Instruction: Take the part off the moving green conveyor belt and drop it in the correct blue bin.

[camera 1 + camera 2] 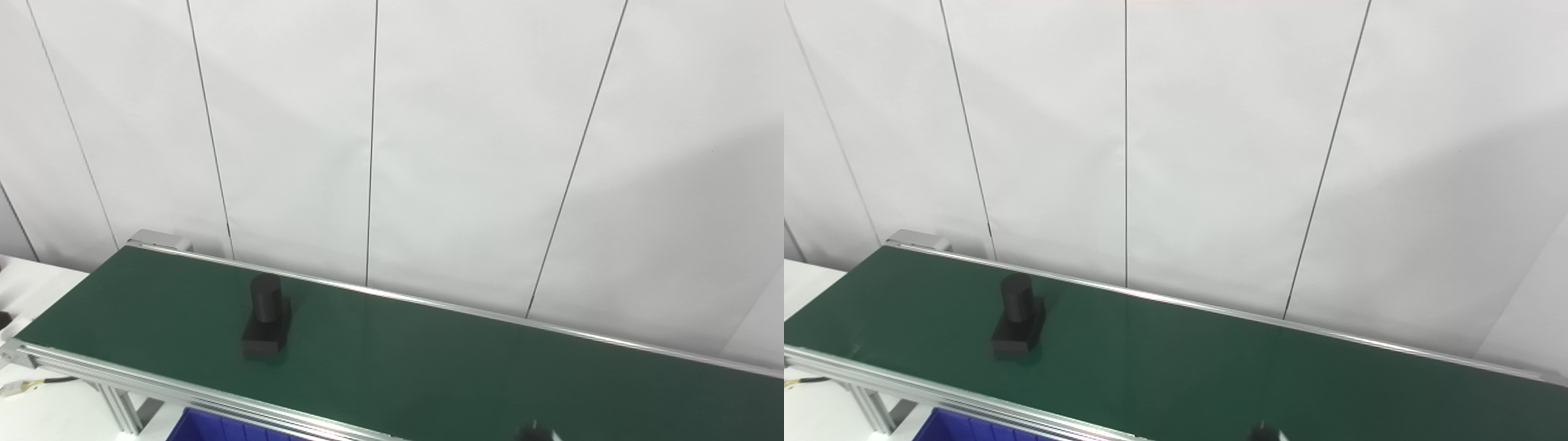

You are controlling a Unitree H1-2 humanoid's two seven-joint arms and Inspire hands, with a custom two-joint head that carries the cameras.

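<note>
Left eye view: the part [267, 315], a black cylinder upright on a block base, rides the belt [429, 361] towards its left end. It looks rigid, light; best pinched round the cylinder. A bin [208, 427] peeks below.

Right eye view: a dark bit [1265, 433] at the bottom edge, well apart, may be a robot hand; can't tell its state.

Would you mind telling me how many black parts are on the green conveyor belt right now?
1: the black part, a cylinder on a block, stands on the green conveyor belt toward its left end. A dark object at the bottom edge is too cropped to identify.
</note>
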